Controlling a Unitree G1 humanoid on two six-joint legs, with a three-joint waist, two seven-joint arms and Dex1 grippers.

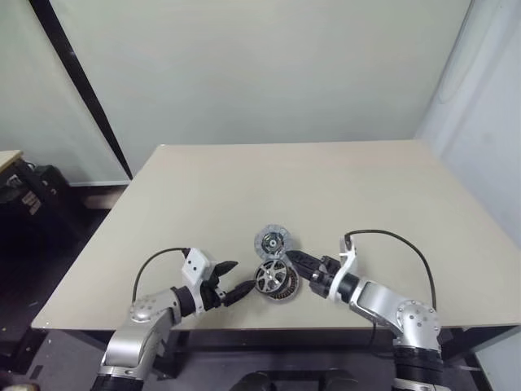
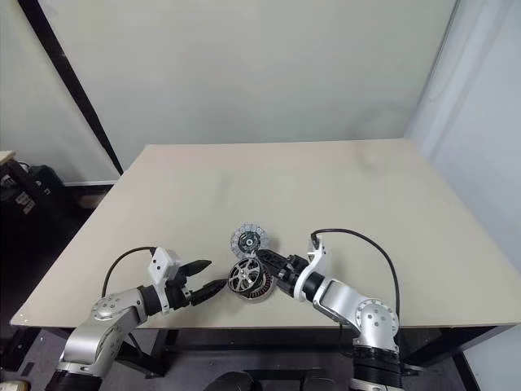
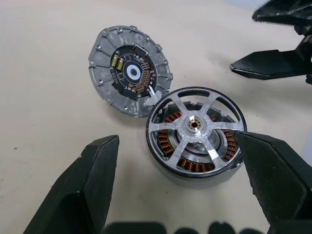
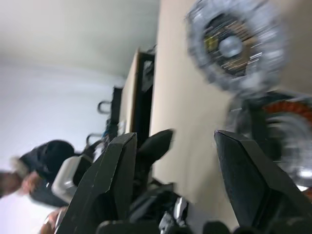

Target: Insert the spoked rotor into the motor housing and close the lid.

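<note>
Resting near the table [image 1: 244, 175] front edge, the motor housing [image 3: 195, 176] carries the spoked rotor [image 3: 196, 126]; the lid [image 3: 129, 69] leans alongside, touching. Left pincer [image 1: 230, 281] and right pincer [image 1: 295, 259], both open, empty, flank them. Risk: nudging unseats the rotor.

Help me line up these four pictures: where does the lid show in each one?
Left eye view: lid lies just behind the motor housing, between the grippers.
Right eye view: same place.
Left wrist view: lid beside the housing, circuit face up.
Right wrist view: lid, blurred, on the table.
Shared landmark: the housing holding the spoked rotor.
</note>
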